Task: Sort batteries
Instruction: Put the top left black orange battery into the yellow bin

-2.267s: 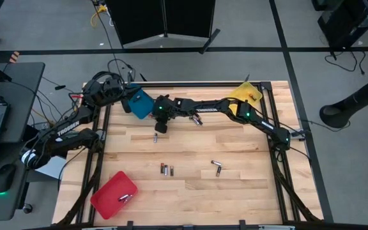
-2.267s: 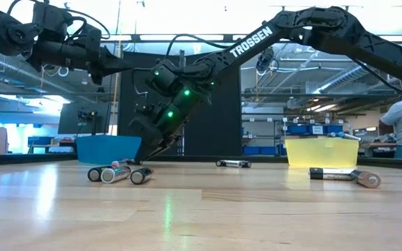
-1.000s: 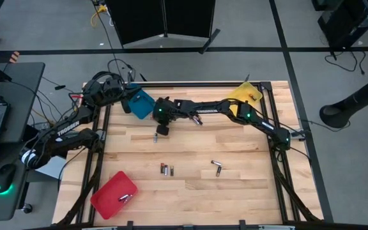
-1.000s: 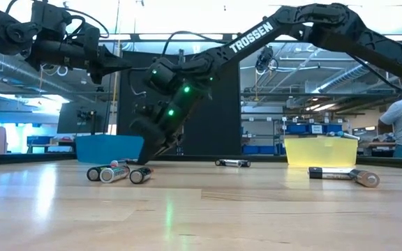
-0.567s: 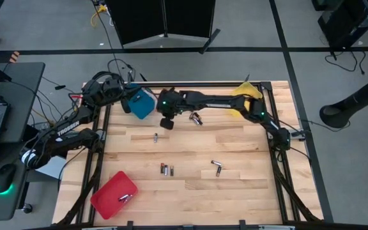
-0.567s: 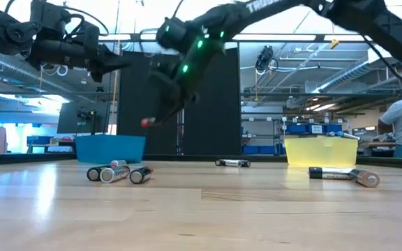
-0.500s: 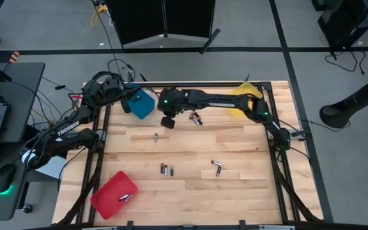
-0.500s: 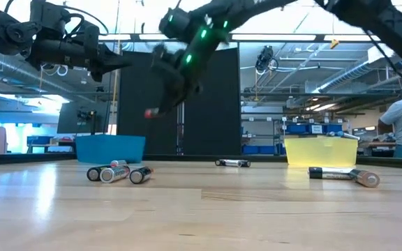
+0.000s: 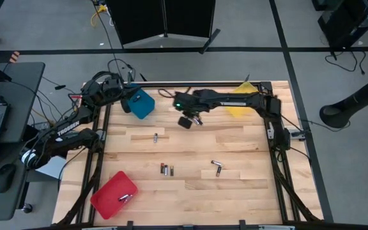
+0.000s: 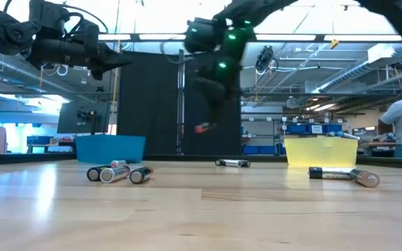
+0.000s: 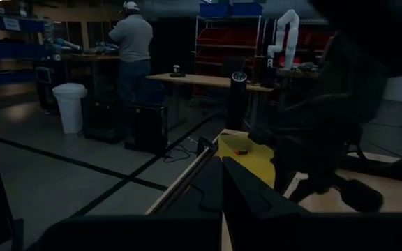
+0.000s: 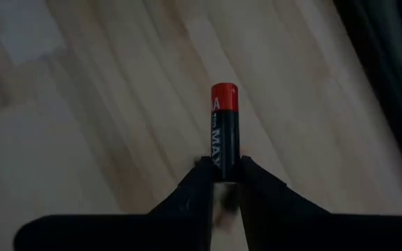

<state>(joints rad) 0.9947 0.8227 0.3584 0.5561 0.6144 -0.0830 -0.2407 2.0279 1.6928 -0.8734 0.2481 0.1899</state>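
Right tool (image 12: 220, 183) is pinching a black, red-tipped battery (image 12: 225, 131) between its fingers, holding it in the air above the wooden worktop (image 9: 235, 144), between the blue tray (image 9: 142, 103) and the yellow tray (image 9: 241, 101). Other batteries (image 10: 116, 172) are lying loose on the boards, and one is sitting in the red tray (image 9: 110, 195). Left tool (image 11: 222, 209) is waiting with fingers together by the blue tray.

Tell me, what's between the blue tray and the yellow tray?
Low view: a small cluster of silver and black batteries lies there; the right gripper hangs overhead.
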